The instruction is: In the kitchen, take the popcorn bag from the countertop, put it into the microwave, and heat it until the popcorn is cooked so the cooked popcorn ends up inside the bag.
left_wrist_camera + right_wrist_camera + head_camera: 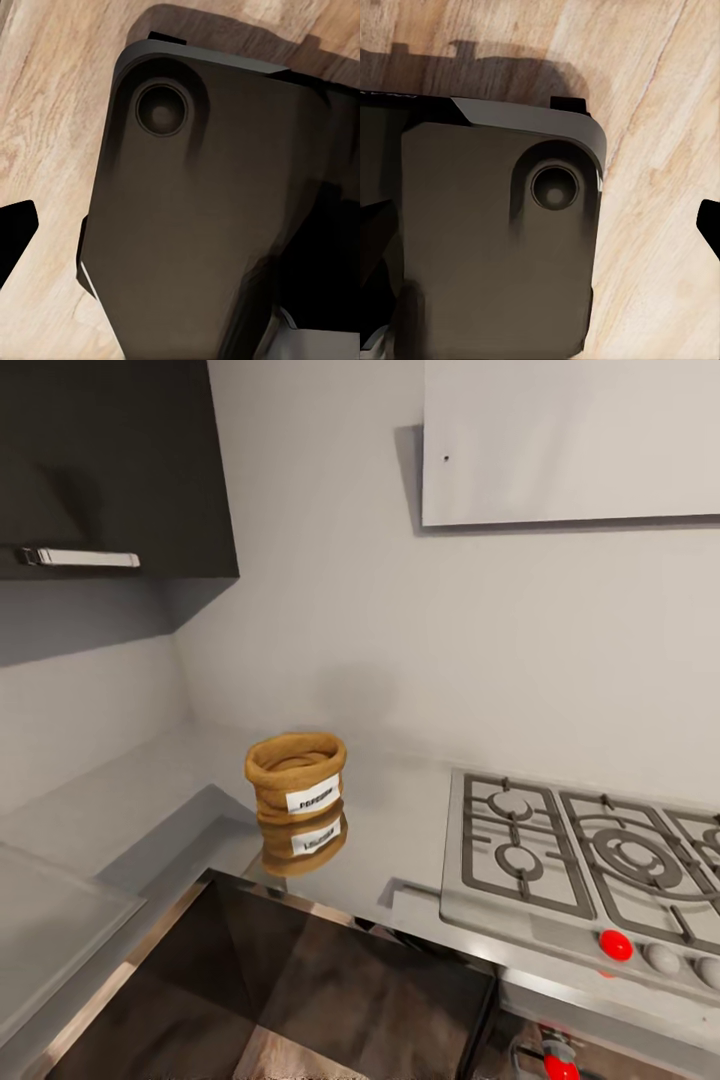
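A dark cabinet front (300,980) fills the lower frame, the popcorn bag (296,776) stands upright on the grey counter (400,830) at centre, left of the steel hob (590,860); either end effector's state cannot be told.

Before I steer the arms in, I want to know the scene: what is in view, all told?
popcorn bag: one, tan, upright on the countertop, left of the hob
countertop: one, grey, glossy, mirrors the bag
gas hob: one, steel, right; one red knob, two grey
wall cabinet: one, black, upper left
wood floor: pale, under the robot
robot base: dark, seen from both wrist cameras
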Controlling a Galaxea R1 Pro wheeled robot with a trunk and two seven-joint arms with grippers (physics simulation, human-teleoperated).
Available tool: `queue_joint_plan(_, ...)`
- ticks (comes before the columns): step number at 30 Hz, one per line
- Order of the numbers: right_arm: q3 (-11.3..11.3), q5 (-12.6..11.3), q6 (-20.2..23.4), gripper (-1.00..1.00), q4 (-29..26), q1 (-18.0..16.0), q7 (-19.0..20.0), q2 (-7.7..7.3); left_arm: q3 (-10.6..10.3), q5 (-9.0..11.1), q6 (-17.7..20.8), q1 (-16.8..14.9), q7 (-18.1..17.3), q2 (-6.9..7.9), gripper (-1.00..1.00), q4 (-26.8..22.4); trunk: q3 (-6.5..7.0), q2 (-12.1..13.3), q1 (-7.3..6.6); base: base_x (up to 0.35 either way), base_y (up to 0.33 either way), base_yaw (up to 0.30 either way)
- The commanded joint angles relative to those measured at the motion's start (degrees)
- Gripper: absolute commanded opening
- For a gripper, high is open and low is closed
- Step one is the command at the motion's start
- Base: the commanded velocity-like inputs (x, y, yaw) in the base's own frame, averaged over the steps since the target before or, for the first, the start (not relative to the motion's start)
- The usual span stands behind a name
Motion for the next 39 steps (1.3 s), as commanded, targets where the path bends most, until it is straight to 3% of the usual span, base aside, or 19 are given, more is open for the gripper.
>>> queue_joint_plan(1,-0.49,0.39,-0.34,1.0,0.18,-0.07,0.12,-0.03,0.1,0.17,-0.09,0.02,0.06,-0.02,1.0,-0.07,-0.15,-0.04,0.0,0.0,0.0,0.0)
queue_joint_plan(39,-0.49,0.31,-0.43,1.0,0.18,-0.07,0.04,-0.05,0.08,0.17,-0.09,0.02,0.06,-0.02,1.0,-0.16,-3.62,-0.04,0.0,0.0,0.0,0.0)
